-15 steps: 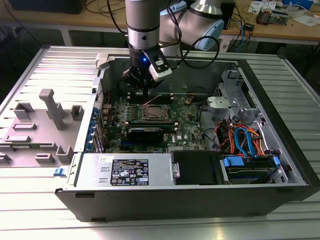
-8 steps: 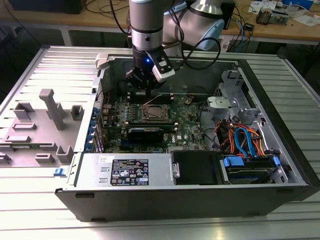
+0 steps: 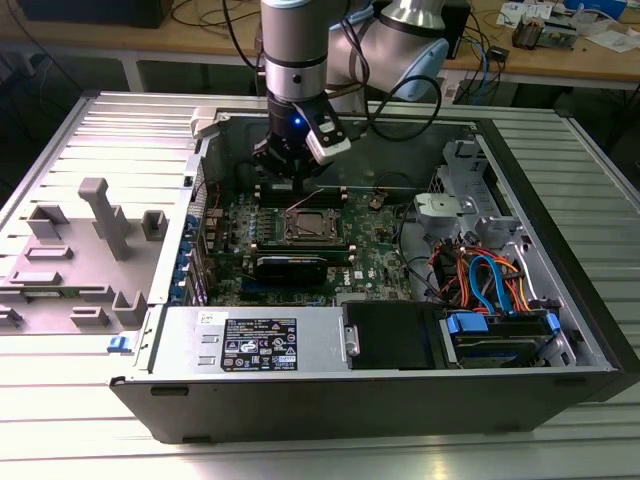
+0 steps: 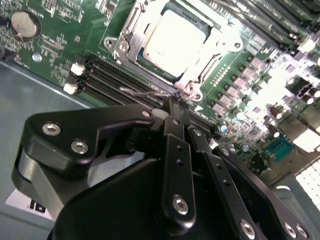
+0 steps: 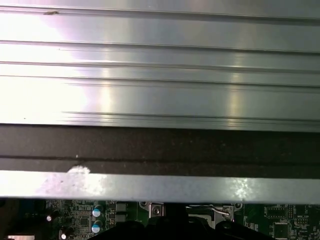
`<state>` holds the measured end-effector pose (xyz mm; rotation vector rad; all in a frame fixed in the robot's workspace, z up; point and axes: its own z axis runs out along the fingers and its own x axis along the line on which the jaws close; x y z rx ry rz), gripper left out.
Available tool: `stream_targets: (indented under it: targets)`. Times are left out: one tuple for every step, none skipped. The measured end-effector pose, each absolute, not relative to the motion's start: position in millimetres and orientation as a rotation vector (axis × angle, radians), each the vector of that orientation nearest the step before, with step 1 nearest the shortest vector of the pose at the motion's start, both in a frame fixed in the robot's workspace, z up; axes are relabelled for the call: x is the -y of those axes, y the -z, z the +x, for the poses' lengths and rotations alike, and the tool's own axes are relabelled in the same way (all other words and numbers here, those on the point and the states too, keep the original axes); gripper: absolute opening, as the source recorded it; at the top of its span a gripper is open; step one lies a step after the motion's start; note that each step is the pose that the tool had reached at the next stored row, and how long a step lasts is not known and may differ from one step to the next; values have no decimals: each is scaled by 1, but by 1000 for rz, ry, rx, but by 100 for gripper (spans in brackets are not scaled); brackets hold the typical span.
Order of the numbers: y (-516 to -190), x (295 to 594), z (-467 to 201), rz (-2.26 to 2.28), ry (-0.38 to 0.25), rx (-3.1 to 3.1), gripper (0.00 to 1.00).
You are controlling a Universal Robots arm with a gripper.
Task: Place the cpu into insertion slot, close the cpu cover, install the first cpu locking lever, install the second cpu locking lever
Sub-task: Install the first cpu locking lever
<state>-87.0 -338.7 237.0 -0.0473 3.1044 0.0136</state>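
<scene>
We see an open computer case [image 3: 560, 300] lying on a ribbed metal table [image 3: 300, 450]. Inside it are a green board [image 3: 380, 250], a silver box [image 3: 320, 340], and blue and orange wires [image 3: 490, 275]. The silver box has a black and white label [image 3: 258, 345], but its writing is too small for us to read. In the second wrist view a white sticker [image 4: 25, 205] with black print sits on the case, behind the gripper, and it is cut off at the edge. The slot [image 4: 120, 47] is in the middle of the board, next to the long black memory slots [image 4: 110, 80]. The cpu [image 4: 172, 40] lies flat in the slot, and the cover [image 4: 200, 70] lies down over it like a frame. The gripper [image 4: 173, 102] hangs low over the board, just beside the slot. Its two tips are pressed close together, right beside a thin wire lever [image 4: 145, 92]. We cannot tell if they pinch it. A round coin battery [image 4: 22, 24] sits on the board, well apart from the slot. A grey tray [image 3: 90, 250] lies on the table at the exterior view's left.
</scene>
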Motion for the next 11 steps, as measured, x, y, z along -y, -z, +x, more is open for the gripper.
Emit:
stream_targets:
  targets:
    - [-237, 339, -87, -47, -14, -3104, 11]
    - [-237, 339, -87, -47, -14, -3104, 11]
    - [-237, 339, -87, -47, -13, -3105, 11]
    - [-237, 339, -86, -47, -14, -3104, 11]
    - [-237, 338, -86, -47, -14, -3104, 11]
    - [-236, 334, -82, -47, -14, -3104, 11]
    - [-234, 332, -78, -47, -10, -3104, 11]
    - [-234, 331, -73, -47, -2, -3104, 11]
    - [-233, 330, -70, -47, 1, -3104, 11]
    - [-232, 330, -67, -47, 1, -3104, 11]
    - [-232, 330, -67, -47, 1, -3105, 11]
